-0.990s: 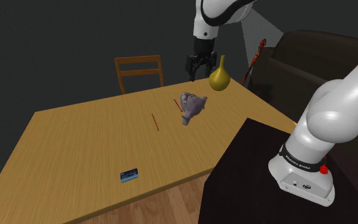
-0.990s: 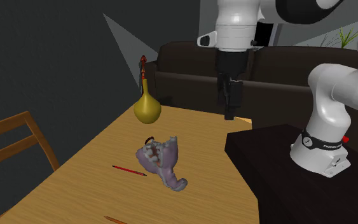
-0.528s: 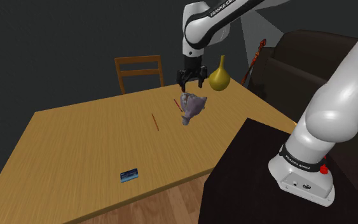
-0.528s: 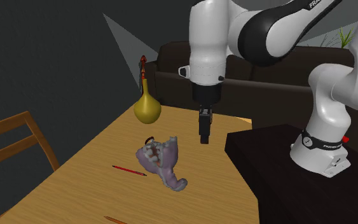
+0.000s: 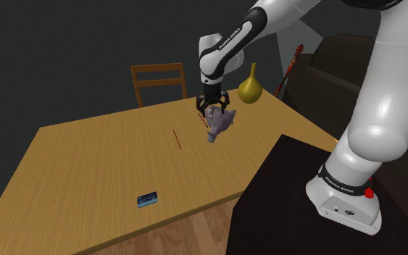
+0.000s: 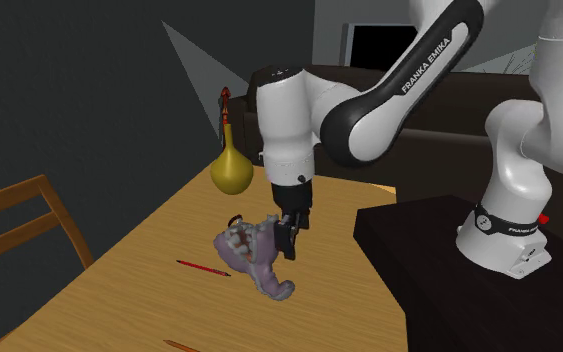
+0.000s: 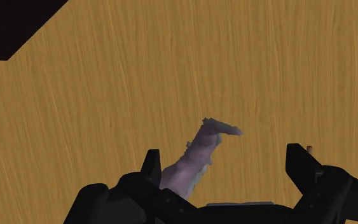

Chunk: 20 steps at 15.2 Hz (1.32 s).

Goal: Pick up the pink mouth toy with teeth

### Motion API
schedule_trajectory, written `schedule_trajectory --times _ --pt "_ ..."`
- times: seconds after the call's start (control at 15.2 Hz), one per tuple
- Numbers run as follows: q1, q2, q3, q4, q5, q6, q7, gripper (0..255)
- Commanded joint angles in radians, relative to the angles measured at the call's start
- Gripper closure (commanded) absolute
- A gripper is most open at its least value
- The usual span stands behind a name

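From where I stand, the white arm [image 5: 220, 54] bends down over the far part of the light wooden desk [image 5: 93, 166]. Its black jaws hang just over the greyish-purple mouth toy with teeth [image 5: 218, 122]. The jaws are spread apart and hold nothing. In the wrist view the toy [image 7: 199, 153] lies on the desk [image 7: 171, 63] between them, close beside one of them; I cannot tell whether it touches.

In the second exterior view the toy [image 6: 254, 255] rests on the desk [image 6: 339, 290] with a thin red pencil [image 6: 204, 267] just beside it. A yellow gourd-shaped vase [image 6: 231, 172] stands further back, near the desk's far edge.

A small blue card [image 5: 147, 199] lies well apart from the toy, towards the desk's near edge. A wooden chair [image 5: 159, 81] stands behind the desk.
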Motion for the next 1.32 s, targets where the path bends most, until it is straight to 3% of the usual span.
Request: schedule_trajectory --times 0.0,0.73,1.25 --pt "-0.001 0.083 -0.011 0.050 -0.006 0.017 0.043 0" --pt "-0.010 0.482 -0.077 0.323 0.015 0.054 0.222 0" --pt "-0.012 0.570 -0.074 0.353 0.018 0.112 0.220 0"
